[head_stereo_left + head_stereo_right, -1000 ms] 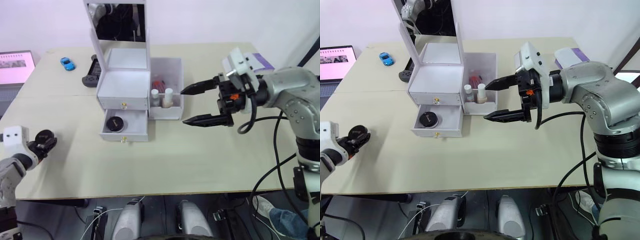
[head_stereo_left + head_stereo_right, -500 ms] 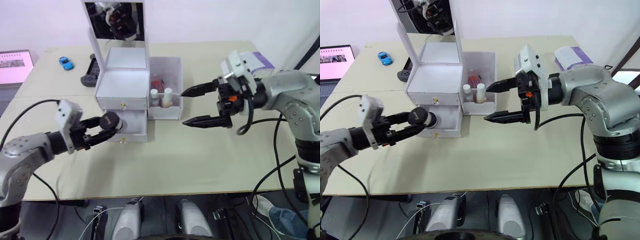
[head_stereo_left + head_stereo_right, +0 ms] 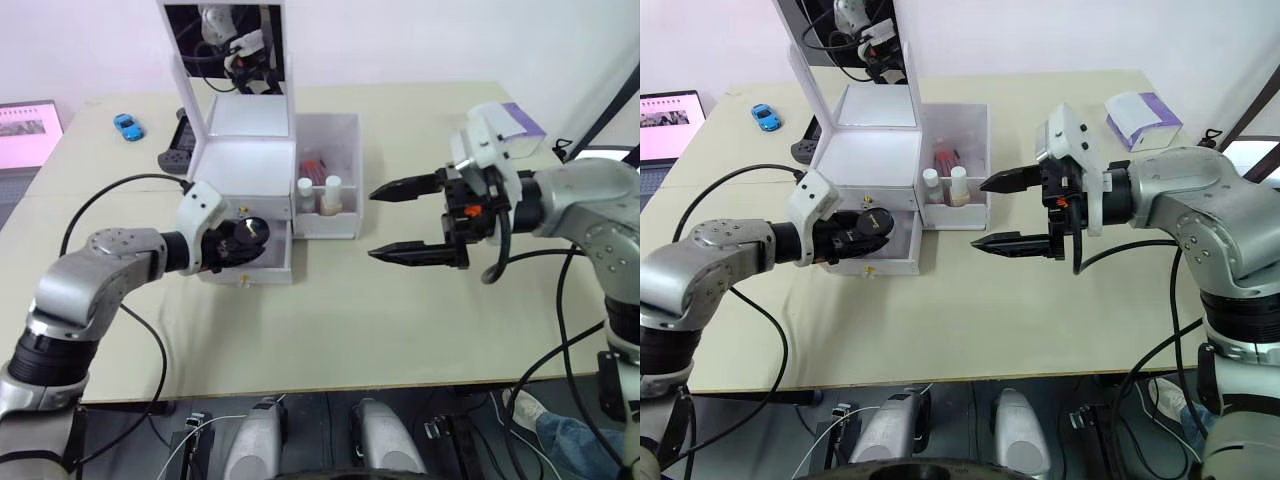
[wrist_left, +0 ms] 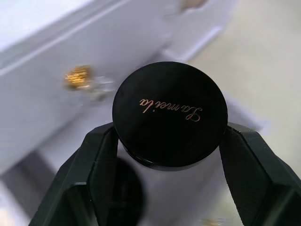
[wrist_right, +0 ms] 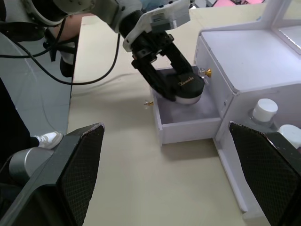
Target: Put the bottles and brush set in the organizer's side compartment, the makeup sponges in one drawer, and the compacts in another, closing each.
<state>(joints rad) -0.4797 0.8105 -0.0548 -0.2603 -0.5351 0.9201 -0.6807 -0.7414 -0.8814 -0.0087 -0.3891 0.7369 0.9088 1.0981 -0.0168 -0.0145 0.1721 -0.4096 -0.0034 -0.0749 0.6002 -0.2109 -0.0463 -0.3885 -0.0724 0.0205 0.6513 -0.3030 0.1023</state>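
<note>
left gripper [image 3: 243, 237] clamps compact [image 4: 169, 113] by its rim, frame centre-left | likely light, rigid, slick | right gripper [image 3: 410, 220] spread wide

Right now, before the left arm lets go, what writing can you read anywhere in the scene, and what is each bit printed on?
"Lameila": gold script on the lid of the black compact that the left pincer holds over the open lower drawer.
Laptop screen at the table's far left: a pink page with lines of text, too small to read.
Purple and white box on the far right: no legible print.
</note>
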